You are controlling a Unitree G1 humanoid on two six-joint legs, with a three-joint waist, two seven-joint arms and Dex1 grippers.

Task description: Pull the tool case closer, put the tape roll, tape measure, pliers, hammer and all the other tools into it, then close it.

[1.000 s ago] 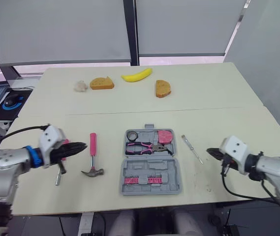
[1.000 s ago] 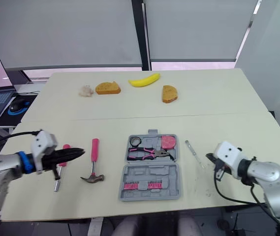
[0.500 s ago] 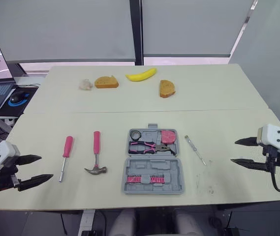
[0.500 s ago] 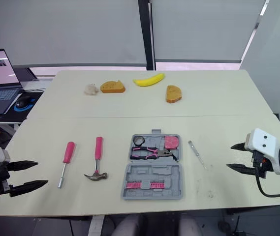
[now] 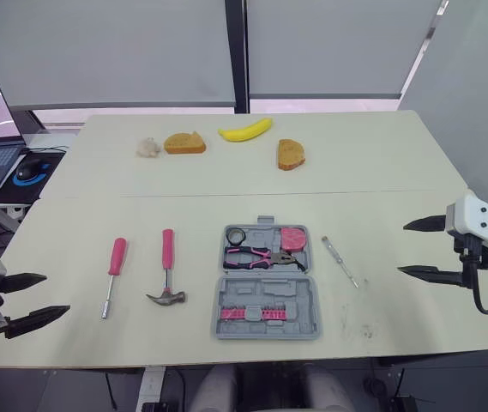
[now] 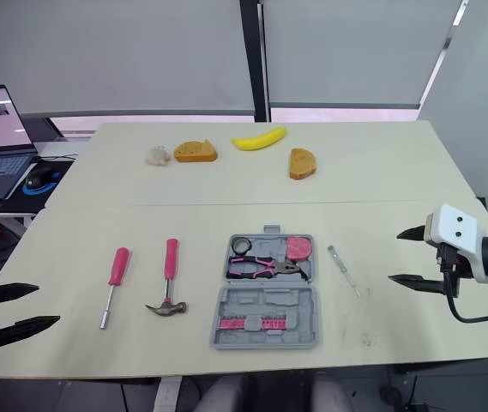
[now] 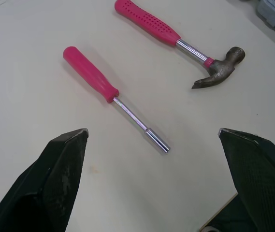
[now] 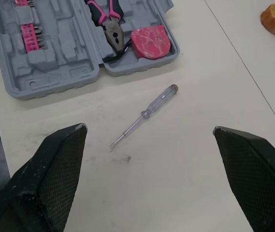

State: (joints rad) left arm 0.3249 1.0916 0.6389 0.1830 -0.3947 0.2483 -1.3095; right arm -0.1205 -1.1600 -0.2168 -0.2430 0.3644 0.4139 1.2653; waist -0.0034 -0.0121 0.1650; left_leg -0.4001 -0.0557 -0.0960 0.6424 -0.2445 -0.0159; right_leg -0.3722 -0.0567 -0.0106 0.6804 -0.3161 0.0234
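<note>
Packing underway: tape roll [image 5: 234, 234], tape measure [image 5: 291, 237], pliers [image 5: 256, 256] in open case [image 5: 288, 296]; hammer [image 5: 167, 275], pink screwdriver [image 5: 113, 275], clear screwdriver [image 5: 340, 261] on counter [image 5: 381, 172]; my left fingers [image 5: 33, 319] and right fingers [image 5: 424, 273] wide, empty.

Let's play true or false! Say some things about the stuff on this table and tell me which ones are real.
1. The tool case lies open. True.
2. The hammer is inside the case. False: it lies on the table, left of the case.
3. The pliers are in the case. True.
4. The banana lies beside the hammer. False: it is on the table's far side, between two bread pieces.
</note>
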